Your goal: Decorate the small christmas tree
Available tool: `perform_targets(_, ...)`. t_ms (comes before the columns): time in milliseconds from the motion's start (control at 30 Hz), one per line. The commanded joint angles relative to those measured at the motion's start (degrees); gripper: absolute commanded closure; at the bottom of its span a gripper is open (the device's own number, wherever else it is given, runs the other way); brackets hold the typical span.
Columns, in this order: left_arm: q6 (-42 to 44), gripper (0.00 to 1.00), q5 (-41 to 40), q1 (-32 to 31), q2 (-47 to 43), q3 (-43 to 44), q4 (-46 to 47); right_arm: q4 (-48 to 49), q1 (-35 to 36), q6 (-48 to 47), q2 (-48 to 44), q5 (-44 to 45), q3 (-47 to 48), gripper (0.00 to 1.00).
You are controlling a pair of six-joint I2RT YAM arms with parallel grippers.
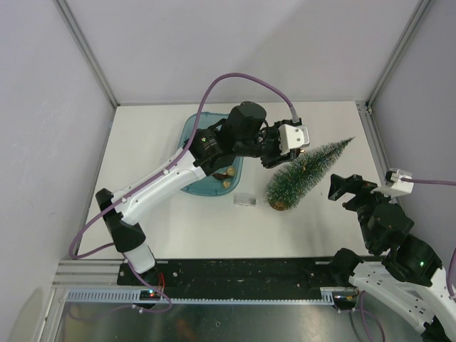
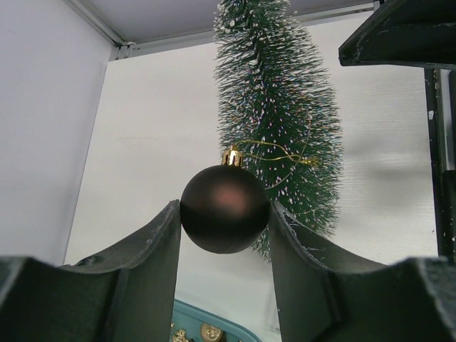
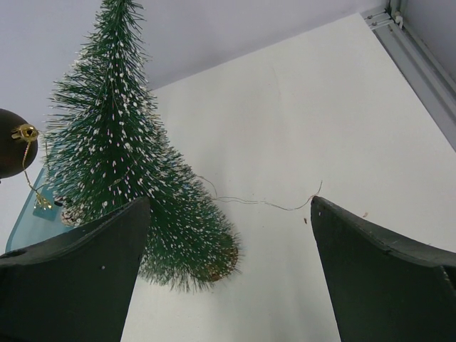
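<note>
Left gripper is clamped on a matte brown ball, one finger each side. The gold cap points up, clear of the pads. Gold loop runs off the cap straight into the bristles of the small christmas tree, roughly mid-height. It looks snagged there. Can't tell if it's hooked round a branch or just resting on the tips.

Tree is on the table, right of the teal tray. It looks tilted in the overhead view, base toward the arms, tip toward the far right corner. The slant comes from the camera's angle, so I read it as standing rather than lying over.

Right gripper is wide open and empty, right of the tree and well above the table, not touching it. A thin wire lies loose on the table ahead of it, just right of the tree.

How I'd run the hang step:
- Push the ball in toward the trunk so the loop seats deep in the bristles, not on the frosted tips.
- Grip on the ball body only. Don't pinch the cap or loop.
- Release slowly with a small opening, then back out along the finger axis, away from the loop.
- Tree looks light and unsteady. Brace the base with the right gripper first, or any tug on the loop drags it.
- Risk: loop slips off on release and the ball rolls.
</note>
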Motion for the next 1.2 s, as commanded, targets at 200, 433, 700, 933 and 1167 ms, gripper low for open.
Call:
perform_targets(200, 0.8, 1.0, 0.2, -0.5, -0.6, -1.9, 0.8, 2.8, 0.3, -1.0, 0.2, 0.7, 0.0, 0.01)
perform_targets(433, 1.4, 1.0, 0.5, -1.3, -1.3, -3.5, 0.7, 3.2, 0.3, -1.5, 0.3, 0.7, -0.1, 0.01)
perform_targets(700, 1.5, 1.0, -0.3, -1.5, -2.5, -5.8, 0.7, 3.4, 0.3, -1.3, 0.4, 0.2, 0.0, 0.01)
perform_targets(933, 1.8, 1.0, -1.7, -1.4, -2.8, -6.4, 0.7, 3.4, 0.3, -1.1, 0.8, 0.0, 0.0, 0.01)
perform_targets(1167, 1.5, 1.0, -2.1, -1.5, -2.8, -6.2, 0.8, 3.3, 0.3, -1.1, 0.6, -0.2, -0.1, 0.01)
